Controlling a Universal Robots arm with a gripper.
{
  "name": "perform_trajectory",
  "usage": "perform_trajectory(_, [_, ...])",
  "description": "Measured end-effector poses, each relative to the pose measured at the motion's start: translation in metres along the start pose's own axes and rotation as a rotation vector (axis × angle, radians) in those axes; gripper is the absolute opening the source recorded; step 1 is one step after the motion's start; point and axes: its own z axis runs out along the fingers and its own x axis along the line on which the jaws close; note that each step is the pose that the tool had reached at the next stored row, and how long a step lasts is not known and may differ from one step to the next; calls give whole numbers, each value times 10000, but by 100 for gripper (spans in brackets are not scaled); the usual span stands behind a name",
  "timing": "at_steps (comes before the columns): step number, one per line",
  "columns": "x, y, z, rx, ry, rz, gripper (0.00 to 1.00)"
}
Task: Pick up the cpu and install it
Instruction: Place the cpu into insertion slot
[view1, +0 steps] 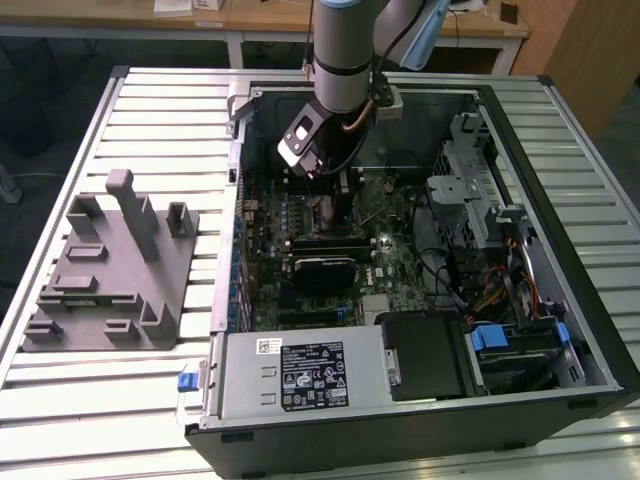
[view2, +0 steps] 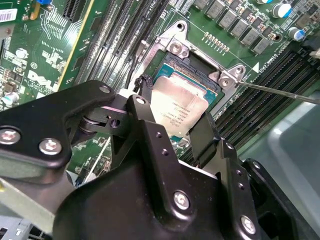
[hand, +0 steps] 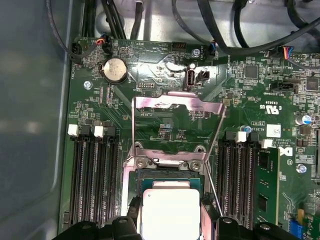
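The cpu (view2: 182, 107), a thin square chip with a pale silvery top, sits between the two black fingers of my gripper (view2: 175, 114), which is shut on its opposite edges. It hangs low over the open metal-framed socket (view2: 176, 48) on the green motherboard (view2: 47, 65), slightly tilted against the frame. In the first wrist view the cpu (hand: 171, 212) covers most of the socket (hand: 167, 161), with the gripper (hand: 172, 227) around it. The socket's load plate (hand: 177, 102) is swung open. In the exterior view the gripper (view1: 328, 192) reaches down into the computer case (view1: 560, 250).
Memory slots (hand: 92, 175) flank the socket, and one holds a memory stick (hand: 265, 180). The thin socket lever (view2: 280, 91) sticks out to one side. A grey plastic fixture (view1: 110, 265) stands on the slatted table at the exterior view's left. Power supply (view1: 300, 375) and drive cage (view1: 465, 190) fill the case.
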Motion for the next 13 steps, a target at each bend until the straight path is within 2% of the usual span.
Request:
perform_trajectory(7, [2,-2,49,1,-6,4,54])
perform_trajectory(13, [3,-3,74,6,-13,199,54])
